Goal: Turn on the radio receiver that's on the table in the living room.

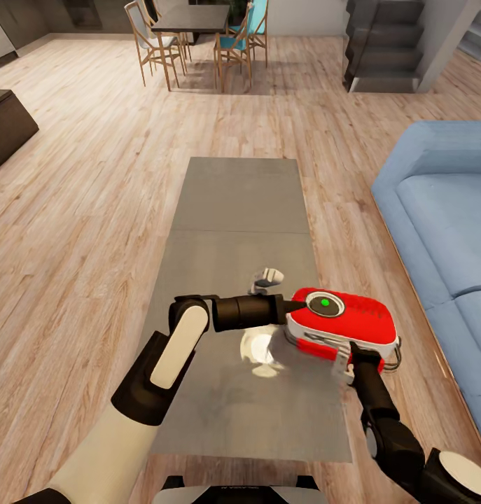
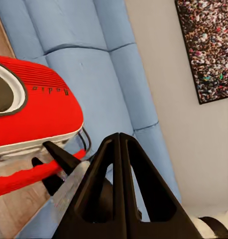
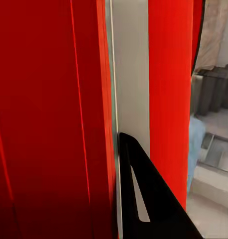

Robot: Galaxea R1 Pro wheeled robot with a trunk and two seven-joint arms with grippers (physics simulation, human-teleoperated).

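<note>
Right hand (image 1: 350,358) grasps radio receiver (image 1: 345,322) | left hand (image 1: 296,306) clenched, tip hidden

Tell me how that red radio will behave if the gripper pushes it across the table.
The radio receiver looks rigid and is broad and flat, so it probably will not tip. On the table's glossy top it may slide easily. Its thin handle might snag.

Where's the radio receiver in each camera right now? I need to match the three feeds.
Head view: radio receiver at lower right, held up by the right gripper.
Left wrist view: its red body at the left edge, dial partly cut off.
Right wrist view: red casing across the frame, very close.
Shared landmark: the radio's white trim band.
</note>
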